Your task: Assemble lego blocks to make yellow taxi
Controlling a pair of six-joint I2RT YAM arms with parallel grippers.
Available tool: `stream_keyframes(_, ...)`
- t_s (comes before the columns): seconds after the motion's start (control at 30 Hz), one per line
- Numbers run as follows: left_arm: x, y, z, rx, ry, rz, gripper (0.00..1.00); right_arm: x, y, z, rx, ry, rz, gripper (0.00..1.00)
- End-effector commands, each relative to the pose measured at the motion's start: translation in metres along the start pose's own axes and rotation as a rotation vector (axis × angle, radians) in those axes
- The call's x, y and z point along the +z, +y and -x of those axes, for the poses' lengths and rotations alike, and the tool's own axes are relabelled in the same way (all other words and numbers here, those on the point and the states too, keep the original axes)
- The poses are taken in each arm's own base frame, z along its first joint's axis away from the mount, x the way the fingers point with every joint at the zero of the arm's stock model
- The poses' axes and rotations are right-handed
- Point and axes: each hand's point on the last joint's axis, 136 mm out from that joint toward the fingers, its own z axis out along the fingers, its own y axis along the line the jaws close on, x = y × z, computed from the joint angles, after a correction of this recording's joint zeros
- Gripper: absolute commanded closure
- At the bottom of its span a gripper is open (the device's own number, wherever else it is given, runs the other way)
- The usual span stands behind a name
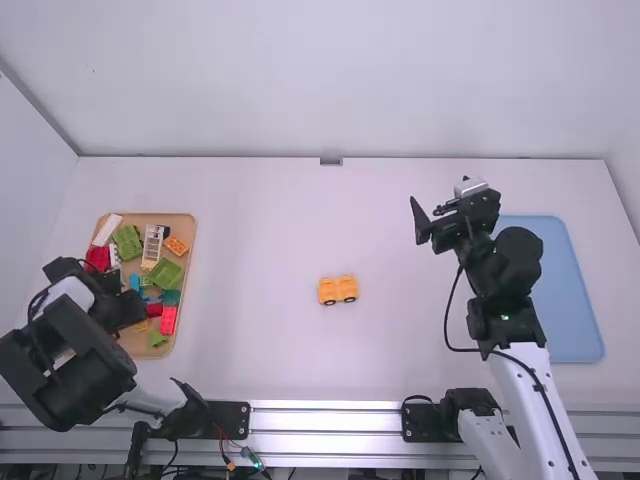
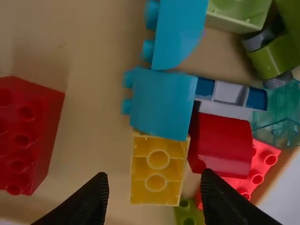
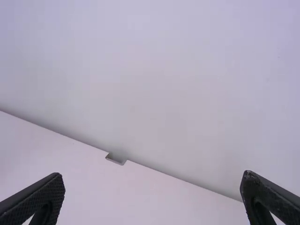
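- While the left gripper (image 1: 124, 303) hangs over the tan wooden tray (image 1: 187, 222) of mixed plastic blocks, its fingers stand apart near a yellow plastic block (image 2: 157, 176).
- Against that block lie a curved blue plastic block (image 2: 161, 103) and a rounded, glossy red one (image 2: 225, 143).
- Fingers spread, the right gripper (image 1: 438, 205) hangs over the white tabletop (image 1: 250, 240).
- Mid-tabletop sits the wheeled yellow-orange plastic assembly (image 1: 338, 289).

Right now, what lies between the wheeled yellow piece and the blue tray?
In the high view: white tabletop, then the right arm above it, near the blue tray.
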Motion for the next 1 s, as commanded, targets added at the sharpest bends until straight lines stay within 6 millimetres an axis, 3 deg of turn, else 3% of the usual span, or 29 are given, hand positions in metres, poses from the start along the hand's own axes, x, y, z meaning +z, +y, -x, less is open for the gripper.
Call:
stream_keyframes(0.0,0.005,-0.002,-0.010,-0.002,0.036,-0.001,0.48,-0.002,0.004,0.025,-0.013,-0.058,0.014,0.01)
stream_keyframes(0.17,0.007,-0.002,-0.011,-0.002,0.040,-0.001,0.50,-0.001,0.011,0.030,-0.020,-0.075,0.034,0.01)
stream_keyframes(0.37,0.019,-0.008,-0.010,0.025,0.065,-0.009,0.48,-0.002,0.005,0.028,-0.018,-0.068,0.016,0.01)
stream_keyframes(0.5,0.023,-0.002,-0.013,0.032,0.121,0.063,0.48,-0.003,0.003,0.027,-0.018,-0.067,0.011,0.01)
stream_keyframes(0.7,0.023,0.001,-0.014,-0.015,0.131,0.089,0.43,-0.002,0.009,0.030,-0.020,-0.075,0.027,0.01)
stream_keyframes(0.97,0.023,0.008,-0.014,-0.072,0.124,0.106,0.52,-0.003,0.003,0.029,-0.019,-0.074,0.011,0.01)
